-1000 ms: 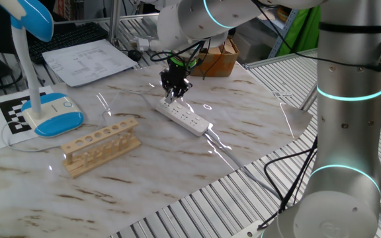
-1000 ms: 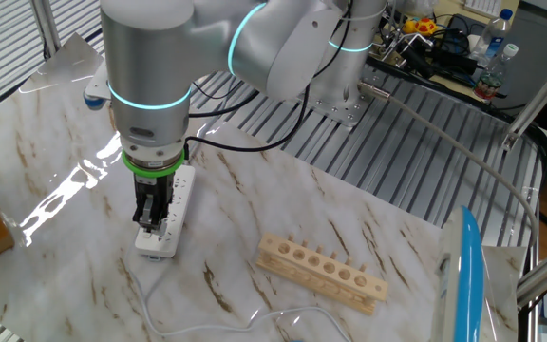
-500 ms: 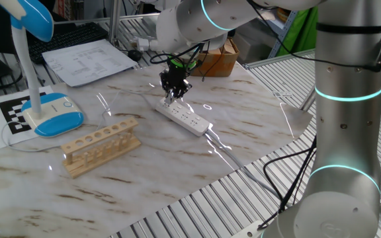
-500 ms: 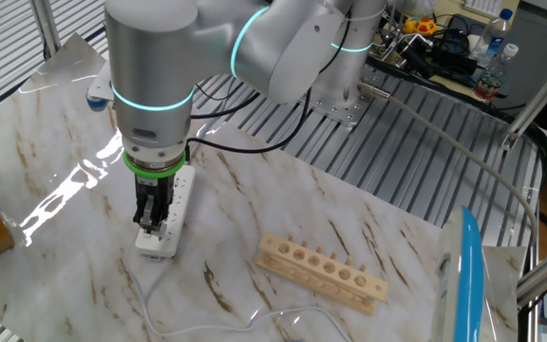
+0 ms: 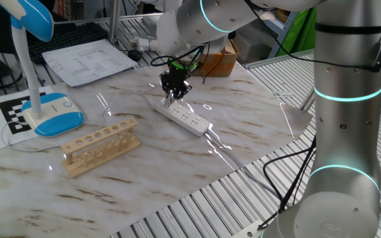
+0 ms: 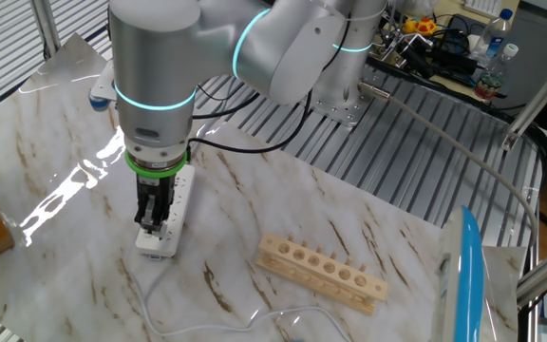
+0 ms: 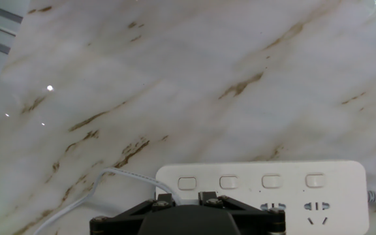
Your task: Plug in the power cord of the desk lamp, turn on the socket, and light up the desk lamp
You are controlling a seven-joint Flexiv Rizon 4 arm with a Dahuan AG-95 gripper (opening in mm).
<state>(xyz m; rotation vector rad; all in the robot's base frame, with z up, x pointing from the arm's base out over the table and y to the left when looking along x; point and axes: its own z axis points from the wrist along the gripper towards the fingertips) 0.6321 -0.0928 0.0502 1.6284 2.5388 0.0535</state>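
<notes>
One fixed view: your gripper [image 5: 171,99] points straight down over the far end of the socket [image 5: 185,117], fingers close together, tips at or just above the strip. Whether they pinch a plug, you cannot tell from here. The desk lamp [image 5: 42,79] stands well apart on the left, base beside the wooden rack [image 5: 101,145], head unlit. The power cord [image 5: 25,146] runs thinly from the lamp base toward the socket's far end.

The other fixed view: gripper [image 6: 155,221] is low over the socket's [image 6: 166,213] near end, jaws narrow. A thin white wire runs off that end across the marble table [image 6: 302,214]. The rack [image 6: 322,273] lies well apart.

Hand view: the socket [image 7: 260,189] fills the lower frame, with a row of switch buttons [image 7: 249,182] and outlets below them. A thin wire [image 7: 116,177] curves in at its left end and passes under the fingers. The fingertips themselves are hidden by the hand's body.

Judgement: you look to be in the plugging step, or just at its end. Next calls for confirming the plug is seated, then pressing the matching switch squarely without sliding the strip.
</notes>
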